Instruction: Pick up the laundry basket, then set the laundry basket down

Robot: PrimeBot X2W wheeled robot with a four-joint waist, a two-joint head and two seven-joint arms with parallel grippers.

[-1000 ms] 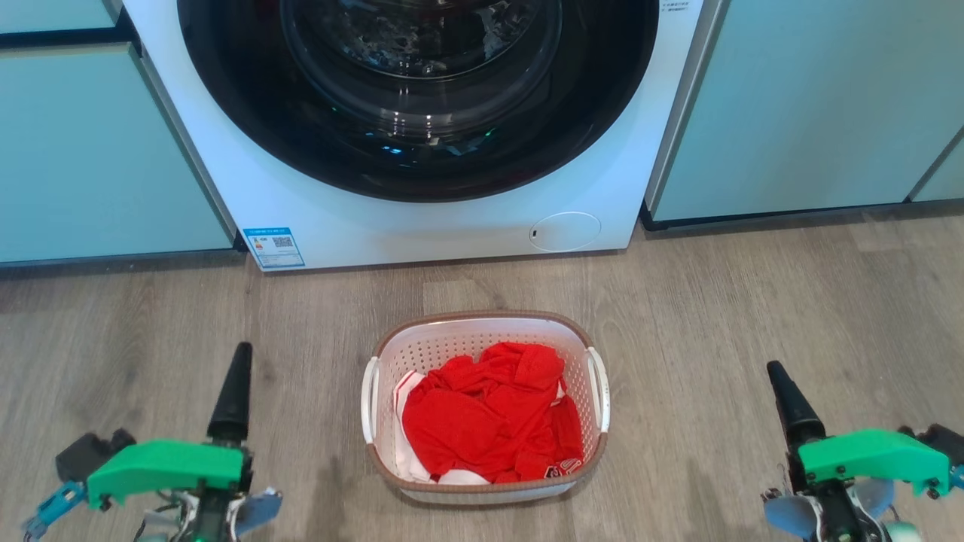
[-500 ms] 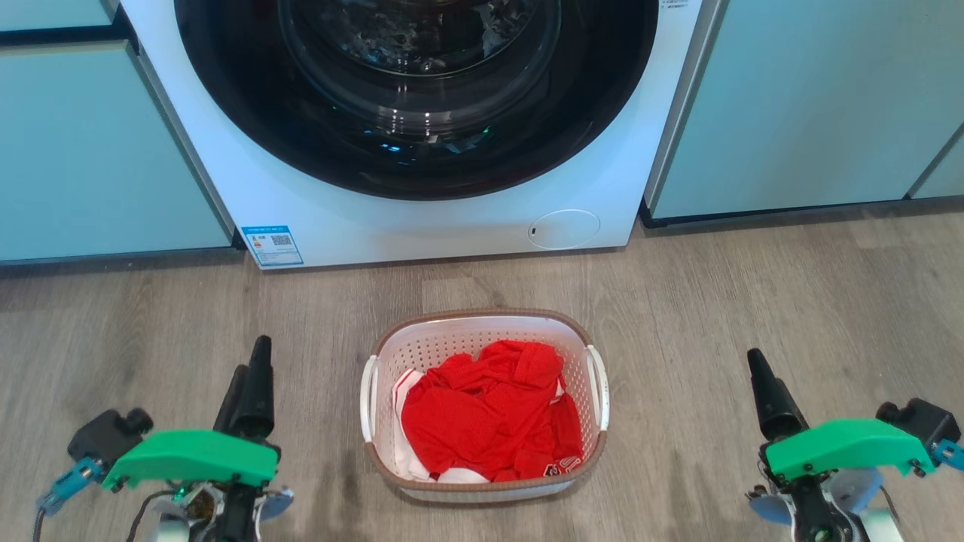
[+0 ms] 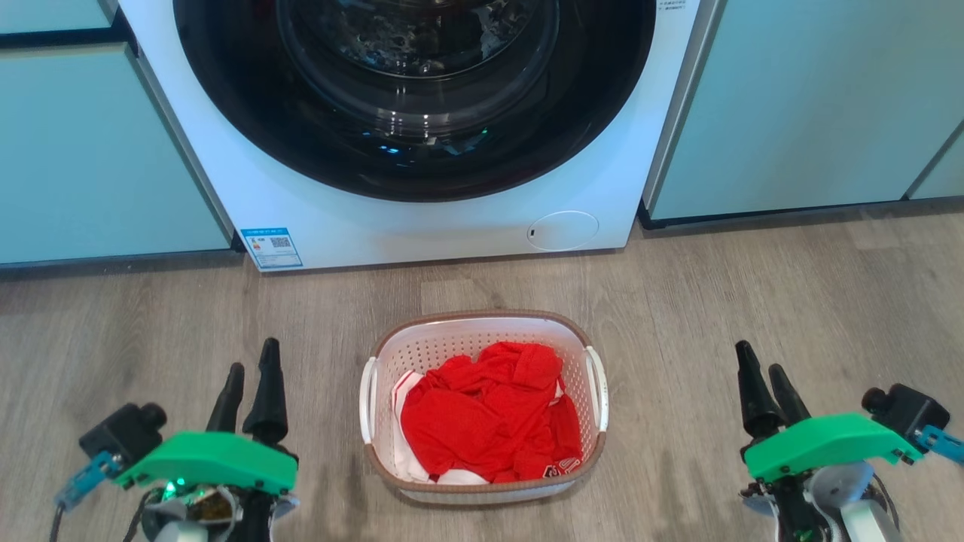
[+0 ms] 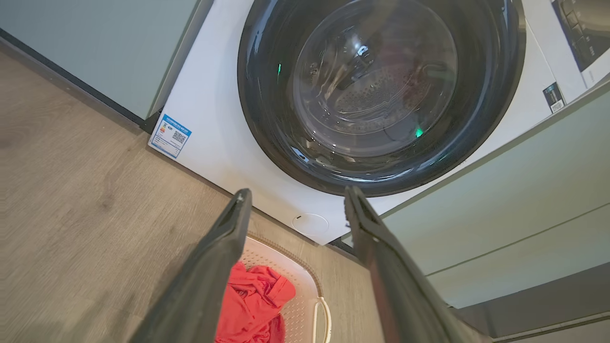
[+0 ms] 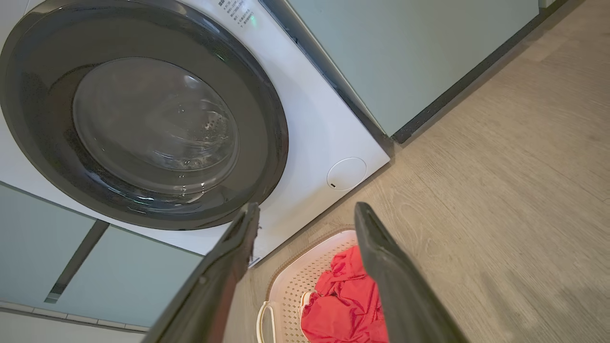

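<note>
The laundry basket [image 3: 452,339], white with perforated walls, a brown rim and white side handles, stands on the wood floor before the washing machine, with red clothes [image 3: 486,414] inside. My left gripper [image 3: 252,376] hovers open to the basket's left, apart from it. My right gripper [image 3: 762,370] hovers open to its right, also apart. In the left wrist view the basket [image 4: 305,281] shows between and below the open fingers of the left gripper [image 4: 295,200]. In the right wrist view the basket [image 5: 305,278] lies low between the fingers of the right gripper [image 5: 307,212].
A white front-loading washing machine [image 3: 422,218] with a dark round door stands right behind the basket. Pale green cabinets [image 3: 813,105] flank it on both sides. Bare wood floor [image 3: 678,301] surrounds the basket.
Both grippers have moved slightly inward and turned about their wrists, so that two fingers of each now show side by side. The basket has not moved.
</note>
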